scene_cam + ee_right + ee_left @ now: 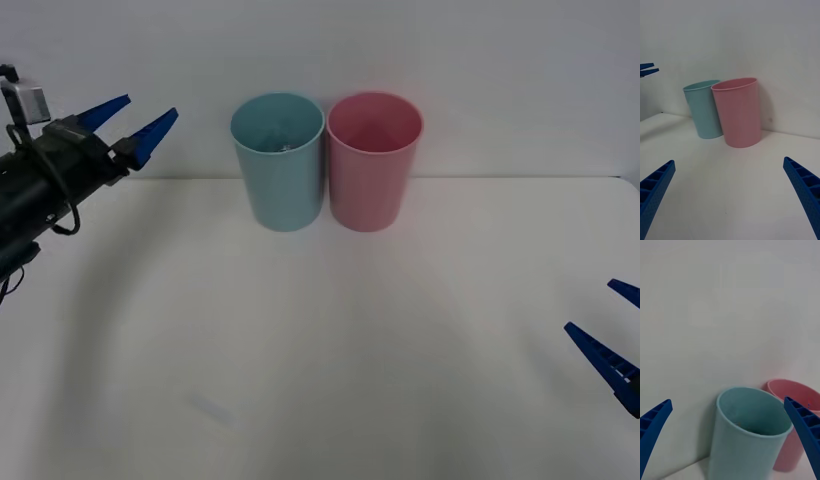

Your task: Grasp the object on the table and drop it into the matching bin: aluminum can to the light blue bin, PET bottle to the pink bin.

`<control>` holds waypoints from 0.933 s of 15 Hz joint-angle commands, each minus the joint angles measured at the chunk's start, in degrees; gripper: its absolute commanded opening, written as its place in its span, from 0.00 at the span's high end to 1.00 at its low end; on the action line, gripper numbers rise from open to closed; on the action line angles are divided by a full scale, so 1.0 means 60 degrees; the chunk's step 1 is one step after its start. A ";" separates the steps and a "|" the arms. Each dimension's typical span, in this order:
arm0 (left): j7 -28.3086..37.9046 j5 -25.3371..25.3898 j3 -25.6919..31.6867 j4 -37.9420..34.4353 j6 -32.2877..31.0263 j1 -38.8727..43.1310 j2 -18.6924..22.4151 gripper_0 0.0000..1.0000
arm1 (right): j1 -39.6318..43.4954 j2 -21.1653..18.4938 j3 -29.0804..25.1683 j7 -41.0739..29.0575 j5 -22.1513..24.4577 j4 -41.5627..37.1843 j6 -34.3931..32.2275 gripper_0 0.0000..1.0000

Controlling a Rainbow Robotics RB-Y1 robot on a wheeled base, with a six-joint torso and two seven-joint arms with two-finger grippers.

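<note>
Fingers (130,125) apart, beside light blue bin (280,180)

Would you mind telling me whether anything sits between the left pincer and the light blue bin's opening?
Nothing visible does: the left pincer, open, hangs left of the light blue bin; the pink bin stands on its far side.

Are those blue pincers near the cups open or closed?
Open: the left gripper has spread fingers and holds nothing, raised beside the light blue bin.

You have the light blue bin (278,160) and the pink bin (374,160) standing upright, side by side and touching, at the far edge of the white table (330,350), blue on the left.
</note>
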 commanded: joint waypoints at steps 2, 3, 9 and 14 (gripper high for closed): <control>-0.0654 0.0087 0.1003 -0.0681 -0.0934 0.1134 0.0000 0.00 | 0.0000 0.0000 0.0000 0.0000 0.0000 0.0000 0.0000 0.00; -0.0962 0.0146 0.1237 -0.0681 -0.1212 0.1368 0.0015 0.00 | 0.0000 0.0000 0.0000 0.0000 0.0000 0.0000 0.0000 0.00; -0.1577 0.0717 0.1677 -0.0681 -0.2325 0.2452 0.1084 0.00 | 0.0000 0.0000 0.0000 0.0000 0.0000 0.0000 0.0000 0.00; -0.2309 0.0937 0.2336 -0.0681 -0.3175 0.3434 0.1392 0.00 | 0.0000 0.0000 0.0000 0.0000 0.0000 0.0000 0.0000 0.00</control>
